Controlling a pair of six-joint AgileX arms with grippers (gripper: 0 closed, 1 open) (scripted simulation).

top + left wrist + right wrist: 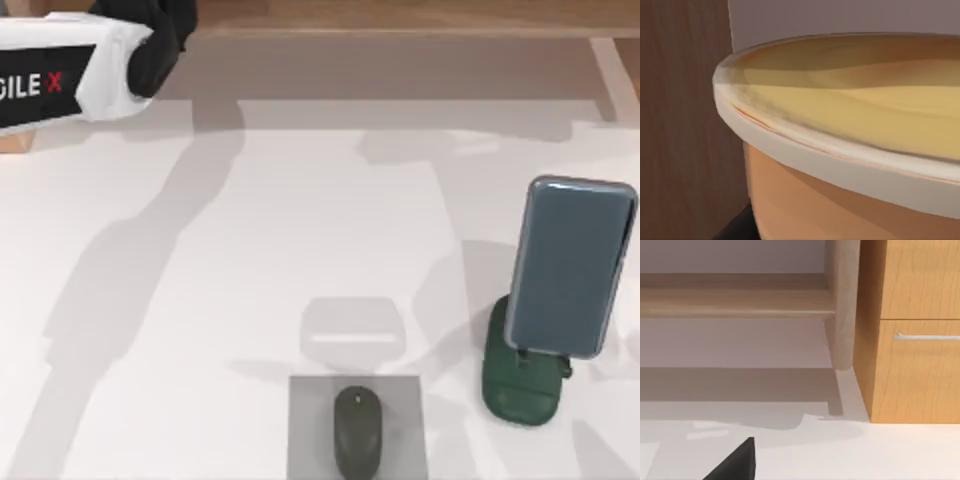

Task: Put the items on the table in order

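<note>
The orange cup [850, 210] with its yellow lid [855, 95] looms very close in the left wrist view. One dark finger [737, 229] of my left gripper lies against its wall. My left arm [70, 70] reaches over the table's back left corner. A dark olive-grey mouse [357, 430] lies on a grey square pad [310, 440] at the front middle of the white table [200, 300]. At the right, a blue-grey phone [572, 265] leans in a dark green stand [518, 390]. One dark fingertip [735, 465] of my right gripper hangs above the tabletop.
A light wooden shelf [400, 15] runs along the back edge, with a round post [842, 305]. Beside the post stands a wooden cabinet [915, 380] with a drawer handle [927, 336]. Bare tabletop spreads across the left and middle.
</note>
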